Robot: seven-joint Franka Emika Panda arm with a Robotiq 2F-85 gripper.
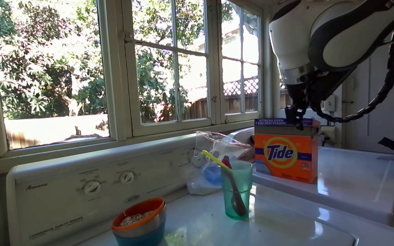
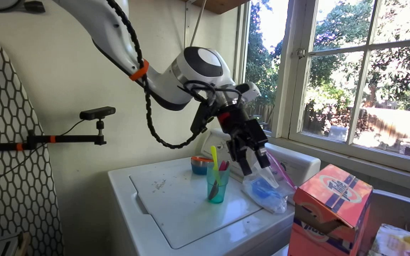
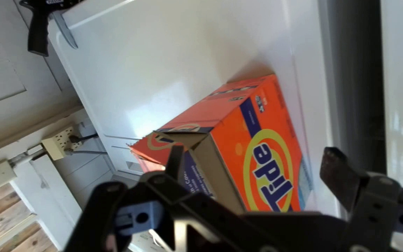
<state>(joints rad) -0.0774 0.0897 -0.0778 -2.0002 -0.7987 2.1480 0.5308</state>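
Claw hung in mid-air near the soap box, two fingertips spread well apart, nothing gripped. Wrist view showed the box just beyond them; an exterior view showed claw and box apart. Box stood upright on the second worktop, close to the edge along the dark gap, lid part raised. Clear bag slumped at the washer worktop's back corner nearest the box; fingertips overlapped it in an exterior view, contact could not be told. Green cup with spoon and yellow handle stood nearer the middle. Bowl of pale flakes sat by the opposite back corner.

Trouble, as I judged it: the loose lid. A low or off-centre approach could have hooked it, bending the card or tipping the box toward that nearby edge. Hard squeezing might have crumpled the thin walls. Limp plastic could have snagged a finger had the claw dipped near the bag. Cup looked easy to topple with one low sideways sweep.
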